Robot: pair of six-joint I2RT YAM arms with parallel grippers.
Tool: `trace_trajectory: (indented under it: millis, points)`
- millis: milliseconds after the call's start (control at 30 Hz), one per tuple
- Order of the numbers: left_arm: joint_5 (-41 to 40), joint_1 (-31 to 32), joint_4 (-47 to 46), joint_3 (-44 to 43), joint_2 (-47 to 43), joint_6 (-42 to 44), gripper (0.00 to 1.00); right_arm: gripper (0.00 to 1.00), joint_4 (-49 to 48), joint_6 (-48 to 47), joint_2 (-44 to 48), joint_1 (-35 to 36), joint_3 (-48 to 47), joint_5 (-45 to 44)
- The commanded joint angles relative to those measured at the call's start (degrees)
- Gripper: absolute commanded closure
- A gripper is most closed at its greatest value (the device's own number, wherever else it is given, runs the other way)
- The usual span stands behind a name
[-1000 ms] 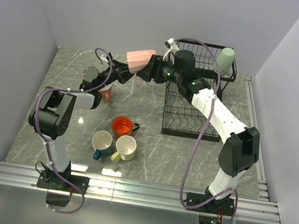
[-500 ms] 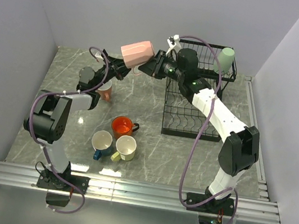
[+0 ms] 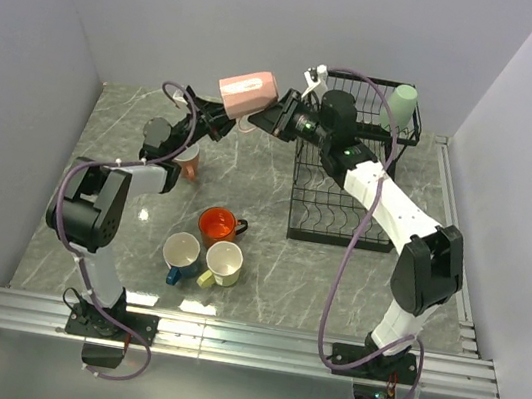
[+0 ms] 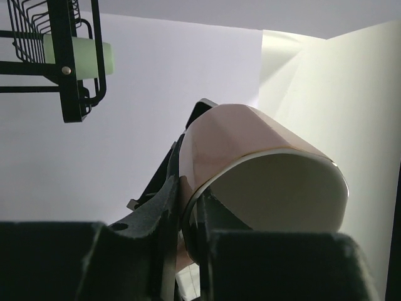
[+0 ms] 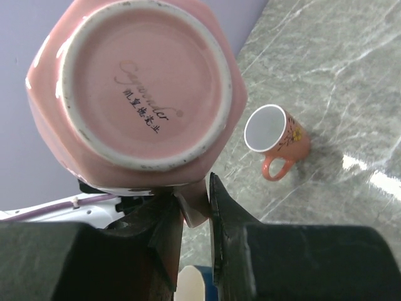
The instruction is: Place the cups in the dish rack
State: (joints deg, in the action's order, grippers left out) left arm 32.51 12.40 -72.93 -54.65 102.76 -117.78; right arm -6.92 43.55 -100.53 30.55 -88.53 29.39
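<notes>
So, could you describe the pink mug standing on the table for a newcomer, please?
From the black dish rack in the table's far-right part, look left across the grey marble. A pink mug stands upright there alone, beyond the three clustered mugs. Unlike the other pink mug, held aloft in the right gripper, it has a small flower print by its handle.
</notes>
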Motion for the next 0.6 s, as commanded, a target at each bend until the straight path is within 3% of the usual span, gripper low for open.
trace_trajectory:
  millis: [0,333,567]
  points:
    - [8.09,4.30,-33.51,-0.72,1.83,-35.59,0.82,1.00,-16.02,10.41,7.10,1.98,-1.82,3.66]
    - [11.61,4.38,-33.60,-0.80,3.41,-33.84,0.62,1.00,-17.87,13.23,9.47,-0.66,0.29,-0.20]
    - [13.02,4.38,-33.42,-2.12,4.64,-32.96,0.58,1.00,-18.74,14.45,11.32,-3.38,2.39,-1.70]
